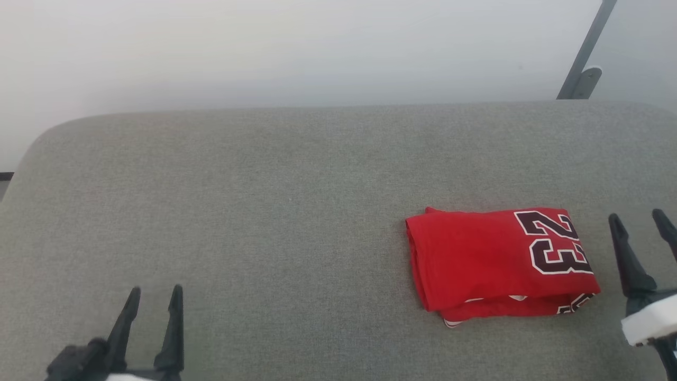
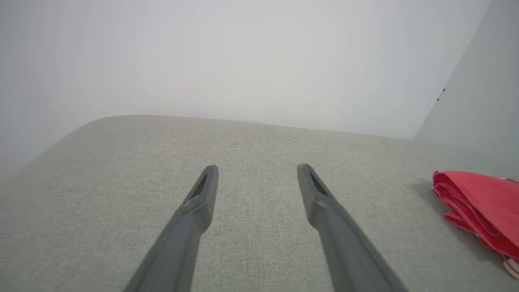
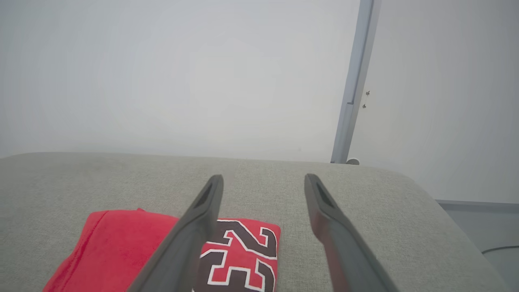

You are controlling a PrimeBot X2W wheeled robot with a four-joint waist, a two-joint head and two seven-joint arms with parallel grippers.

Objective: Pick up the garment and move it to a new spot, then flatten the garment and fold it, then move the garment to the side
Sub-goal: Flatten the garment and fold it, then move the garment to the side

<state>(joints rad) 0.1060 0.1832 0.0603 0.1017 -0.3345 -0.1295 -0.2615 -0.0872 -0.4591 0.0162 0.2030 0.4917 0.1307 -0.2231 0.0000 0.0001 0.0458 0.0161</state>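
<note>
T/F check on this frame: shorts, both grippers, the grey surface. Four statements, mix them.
1. The garment lies folded on the grey padded surface. True.
2. The left gripper and the right gripper are both open. True.
3. The left gripper touches the garment. False: it is well apart from it, over bare surface.
4. The garment's numerals are hidden underneath. False: the black numerals show on its top layer, at the end nearest the right gripper.
</note>
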